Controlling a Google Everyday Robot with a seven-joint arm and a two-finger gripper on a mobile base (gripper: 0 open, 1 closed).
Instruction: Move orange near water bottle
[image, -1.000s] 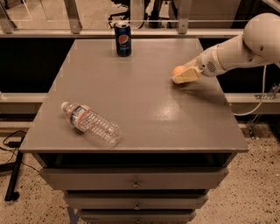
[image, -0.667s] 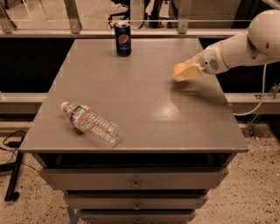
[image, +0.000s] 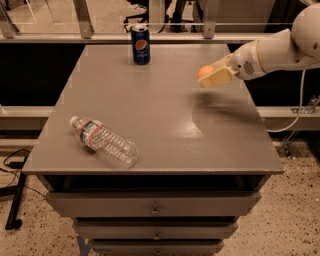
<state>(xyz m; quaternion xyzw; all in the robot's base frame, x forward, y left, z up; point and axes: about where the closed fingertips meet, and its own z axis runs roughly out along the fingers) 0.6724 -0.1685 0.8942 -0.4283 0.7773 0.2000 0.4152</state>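
Observation:
My gripper (image: 209, 76) reaches in from the right and is shut on the orange (image: 204, 71), holding it lifted above the right side of the grey table (image: 165, 145). Only the orange's top left shows between the cream fingers (image: 216, 78). The water bottle (image: 104, 141), clear and ribbed with a white cap and a red-and-blue band, lies on its side near the table's front left, cap pointing to the back left. It is far from the gripper.
A blue Pepsi can (image: 141, 45) stands upright at the table's back edge, left of centre. The white arm (image: 272, 52) crosses the table's right edge. Drawers (image: 152, 207) sit under the tabletop. A cable hangs at the right.
The gripper has lifted the orange off the tabletop, higher than a second ago. The bottle and can have not moved.

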